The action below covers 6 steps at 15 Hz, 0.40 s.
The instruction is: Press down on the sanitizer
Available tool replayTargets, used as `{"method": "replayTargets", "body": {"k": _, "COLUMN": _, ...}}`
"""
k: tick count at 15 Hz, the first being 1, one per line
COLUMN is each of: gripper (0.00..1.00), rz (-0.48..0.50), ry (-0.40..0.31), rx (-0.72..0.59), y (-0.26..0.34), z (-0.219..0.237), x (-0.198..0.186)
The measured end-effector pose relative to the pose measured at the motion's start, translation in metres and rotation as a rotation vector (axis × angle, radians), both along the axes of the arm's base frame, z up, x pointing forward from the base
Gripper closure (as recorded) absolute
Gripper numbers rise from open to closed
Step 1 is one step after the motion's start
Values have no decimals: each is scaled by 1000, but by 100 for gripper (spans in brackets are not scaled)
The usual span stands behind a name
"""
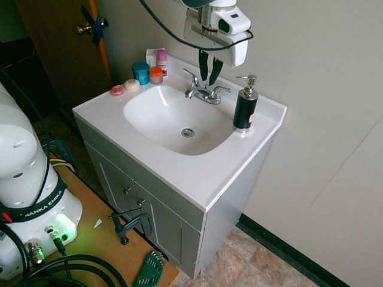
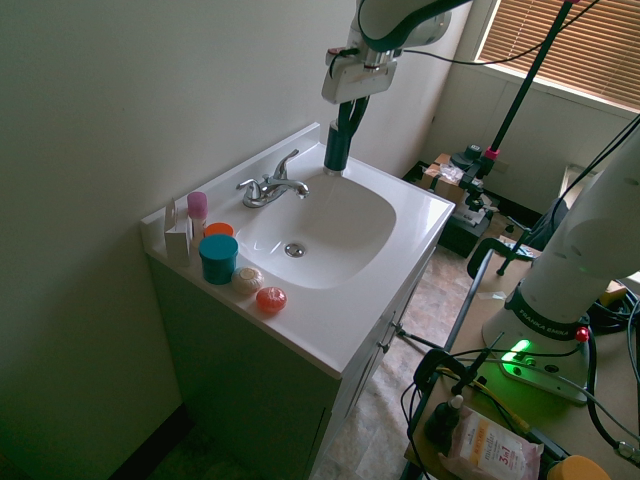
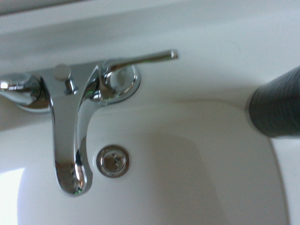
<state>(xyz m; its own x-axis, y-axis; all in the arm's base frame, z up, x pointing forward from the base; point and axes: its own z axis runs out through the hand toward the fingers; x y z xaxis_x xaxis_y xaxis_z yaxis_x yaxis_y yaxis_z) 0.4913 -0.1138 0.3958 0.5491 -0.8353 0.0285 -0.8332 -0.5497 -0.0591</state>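
The sanitizer [image 1: 245, 107] is a black pump bottle with a silver head, standing at the back right corner of the white vanity top [image 1: 197, 173]. My gripper [image 1: 209, 79] hangs between the faucet and the sanitizer, to the left of the pump head and slightly higher, touching nothing. Its dark fingers are slightly open with nothing between them. In the second exterior view the sanitizer [image 2: 334, 158] shows just below and behind my gripper [image 2: 347, 122]. In the wrist view, part of the sanitizer's black body [image 3: 276, 112] shows at one edge.
A chrome faucet [image 1: 203, 91] sits behind the basin [image 1: 149, 113], to one side of my gripper. A teal jar [image 1: 141, 72], an orange jar [image 1: 155, 75] and two small soaps [image 1: 122, 88] stand at the back left corner. The wall rises close behind the sanitizer.
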Motion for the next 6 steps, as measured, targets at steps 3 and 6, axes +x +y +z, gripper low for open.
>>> {"method": "replayTargets", "body": {"k": 3, "gripper": 0, "rz": 21, "ry": 10, "rx": 0, "y": 12, "z": -13, "x": -12}}
{"method": "replayTargets", "body": {"k": 6, "gripper": 0, "rz": 43, "ry": 23, "rx": 0, "y": 25, "z": -20, "x": -19}}
